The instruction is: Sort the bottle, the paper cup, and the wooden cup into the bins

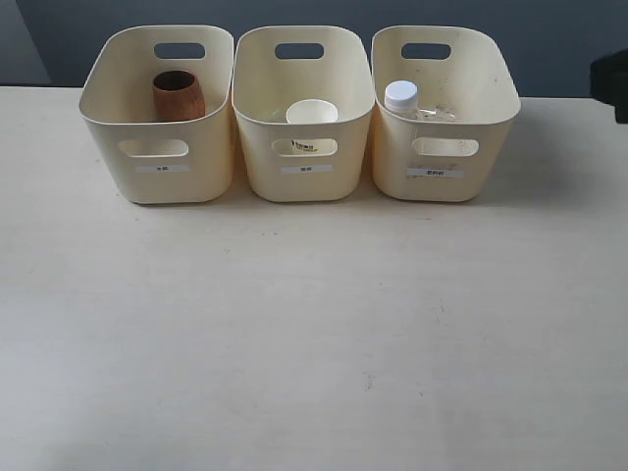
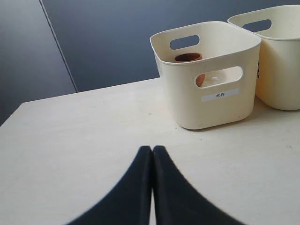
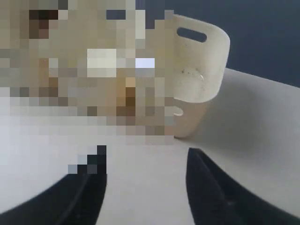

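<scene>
Sorting is looking done: wooden cup (image 1: 179, 95), paper cup (image 1: 311, 112), bottle (image 1: 401, 96) in separate bins (image 1: 157, 186); left end effector (image 2: 152, 154) closed, right end effector (image 3: 146, 157) gaping, both empty.

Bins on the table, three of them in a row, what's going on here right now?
Sorting looks done. The wooden cup sits in the left bin, the paper cup in the middle bin, and the bottle in the right bin. Nothing is being handled: the left gripper is shut and empty over the table in front of the left bin, and the right gripper is open and empty, facing the bins.
</scene>
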You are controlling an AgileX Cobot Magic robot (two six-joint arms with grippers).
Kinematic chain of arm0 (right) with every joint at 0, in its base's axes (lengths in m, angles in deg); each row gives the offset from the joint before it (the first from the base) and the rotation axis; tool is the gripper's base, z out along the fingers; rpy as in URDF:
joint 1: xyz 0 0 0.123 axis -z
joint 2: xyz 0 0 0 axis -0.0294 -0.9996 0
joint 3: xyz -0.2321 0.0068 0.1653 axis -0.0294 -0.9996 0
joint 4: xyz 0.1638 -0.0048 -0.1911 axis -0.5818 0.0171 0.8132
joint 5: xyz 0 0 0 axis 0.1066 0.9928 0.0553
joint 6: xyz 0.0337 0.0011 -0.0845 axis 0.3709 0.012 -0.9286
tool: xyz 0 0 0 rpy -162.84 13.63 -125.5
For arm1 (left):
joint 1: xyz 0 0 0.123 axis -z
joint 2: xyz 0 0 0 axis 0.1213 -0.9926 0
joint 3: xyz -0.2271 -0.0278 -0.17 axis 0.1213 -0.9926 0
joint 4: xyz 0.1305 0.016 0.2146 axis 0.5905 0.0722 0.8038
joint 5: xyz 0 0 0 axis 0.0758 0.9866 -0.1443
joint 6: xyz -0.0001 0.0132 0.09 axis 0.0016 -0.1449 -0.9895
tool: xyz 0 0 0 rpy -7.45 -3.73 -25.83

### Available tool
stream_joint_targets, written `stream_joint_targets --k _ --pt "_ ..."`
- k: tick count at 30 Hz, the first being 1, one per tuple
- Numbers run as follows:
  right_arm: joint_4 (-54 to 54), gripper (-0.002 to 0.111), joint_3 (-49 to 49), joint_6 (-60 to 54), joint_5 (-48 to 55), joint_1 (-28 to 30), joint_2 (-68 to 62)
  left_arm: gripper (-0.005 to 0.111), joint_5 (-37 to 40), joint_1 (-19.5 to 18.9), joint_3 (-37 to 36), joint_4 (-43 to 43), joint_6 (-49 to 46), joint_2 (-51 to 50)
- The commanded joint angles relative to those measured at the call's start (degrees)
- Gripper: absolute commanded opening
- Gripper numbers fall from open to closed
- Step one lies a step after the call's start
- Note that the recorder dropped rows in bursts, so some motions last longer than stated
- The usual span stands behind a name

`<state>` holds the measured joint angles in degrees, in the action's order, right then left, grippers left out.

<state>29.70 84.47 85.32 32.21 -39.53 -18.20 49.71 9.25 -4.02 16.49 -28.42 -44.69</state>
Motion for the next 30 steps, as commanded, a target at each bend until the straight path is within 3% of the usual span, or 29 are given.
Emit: stream_joint_targets --k 1,11,24,30 --pt "0.8 0.050 -9.0 3.1 -12.9 0.1 7.4 0.000 0.0 0.2 -0.1 0.0 0.1 0.3" --pt "6.2 0.050 -28.8 3.0 -34.8 0.1 21.0 0.000 0.0 0.2 -0.1 0.0 0.1 0.3" --pt "11.4 0.050 -44.1 3.0 -39.9 0.1 44.8 0.000 0.0 0.2 -0.1 0.0 0.1 0.3" --pt "12.5 0.050 -48.3 3.0 -42.0 0.2 45.9 0.000 0.0 0.2 -0.1 0.0 0.1 0.3"
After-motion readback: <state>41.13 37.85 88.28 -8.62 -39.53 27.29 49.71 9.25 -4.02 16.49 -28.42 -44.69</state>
